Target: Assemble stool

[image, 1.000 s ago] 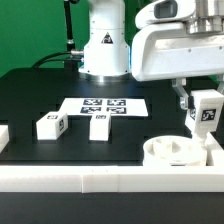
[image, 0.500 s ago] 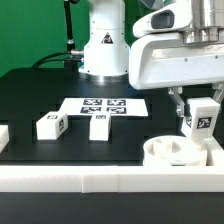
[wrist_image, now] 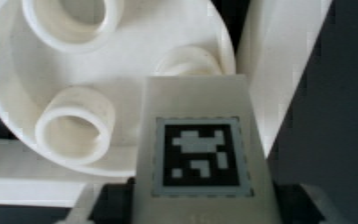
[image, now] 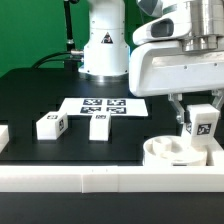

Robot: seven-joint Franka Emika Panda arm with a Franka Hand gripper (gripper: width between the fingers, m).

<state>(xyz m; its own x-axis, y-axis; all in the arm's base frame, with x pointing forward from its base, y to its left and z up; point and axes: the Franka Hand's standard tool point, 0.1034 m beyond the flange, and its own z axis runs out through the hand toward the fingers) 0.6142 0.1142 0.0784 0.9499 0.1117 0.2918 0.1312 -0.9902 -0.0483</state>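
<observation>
leg [image: 203, 124] dropped lower over the last second, hand [image: 199, 106] clenched on it, now just above seat disc [image: 170, 153] at worktop's [image: 40, 95] near corner, exterior view's right. seating it in a socket [wrist_image: 73, 128] looks next.

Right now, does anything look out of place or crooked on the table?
Nothing stands out. The gripper holds one leg over the seat, and two other legs lie loose on the table by the marker board.

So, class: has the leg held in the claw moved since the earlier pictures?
Yes. The leg has dropped lower, closer to the seat disc, which has not shifted in the exterior view.
</observation>
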